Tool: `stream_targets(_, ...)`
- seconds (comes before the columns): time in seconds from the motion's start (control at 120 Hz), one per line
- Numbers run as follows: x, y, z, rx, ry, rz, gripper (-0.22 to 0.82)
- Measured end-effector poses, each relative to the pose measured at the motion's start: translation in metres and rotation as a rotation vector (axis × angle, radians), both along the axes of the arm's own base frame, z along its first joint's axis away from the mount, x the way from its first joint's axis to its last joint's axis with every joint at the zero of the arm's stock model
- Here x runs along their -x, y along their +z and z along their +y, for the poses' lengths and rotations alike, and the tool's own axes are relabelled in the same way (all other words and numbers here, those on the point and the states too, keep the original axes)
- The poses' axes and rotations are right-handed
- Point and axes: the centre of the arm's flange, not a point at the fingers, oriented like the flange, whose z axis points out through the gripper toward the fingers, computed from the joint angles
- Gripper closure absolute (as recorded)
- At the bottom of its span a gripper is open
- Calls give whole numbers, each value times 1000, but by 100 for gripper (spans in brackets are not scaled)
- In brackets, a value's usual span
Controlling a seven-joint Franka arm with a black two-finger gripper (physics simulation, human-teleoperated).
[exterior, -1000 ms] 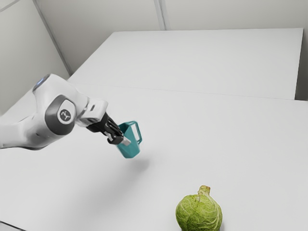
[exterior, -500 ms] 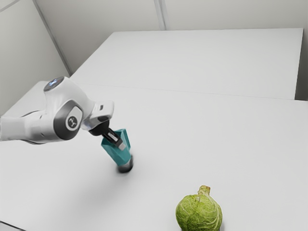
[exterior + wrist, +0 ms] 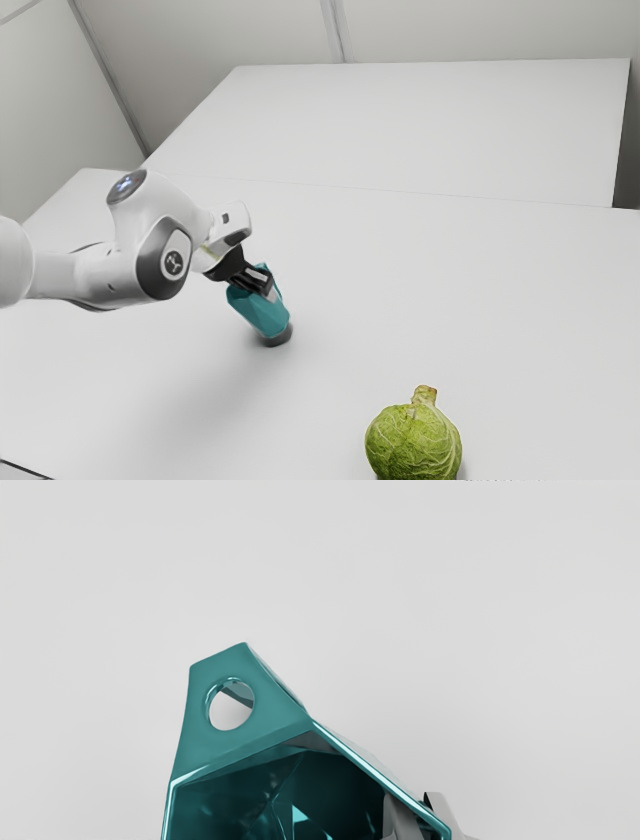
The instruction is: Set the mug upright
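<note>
Exterior view: our hand (image 3: pixel 270 289) pinches the teal mug (image 3: pixel 261 313) by one side. Long axis leans, mouth toward the arm (image 3: pixel 140 255), base away; we'd swing the base back under.

Glossy mug (image 3: pixel 225 750), matt counter (image 3: pixel 450 260).
The mug's teal walls look smooth, with bright reflections inside; the counter looks smooth also; the cabbage (image 3: pixel 412 442) has a veined, uneven skin; the arm (image 3: pixel 90 275) has a smooth, plastic-like white shell.
</note>
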Motion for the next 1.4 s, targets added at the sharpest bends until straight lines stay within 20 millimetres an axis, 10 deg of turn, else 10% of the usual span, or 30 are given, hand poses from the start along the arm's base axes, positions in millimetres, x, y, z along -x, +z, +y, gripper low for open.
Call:
stream_targets(0.608, 1, -7, 3, 49, 116, 52, 77)
stream_targets(1.142, 1, 28, 3, 104, 150, -12, 10)
stream_targets(1.4, -118, 117, -16, -63, -20, 18, 3)
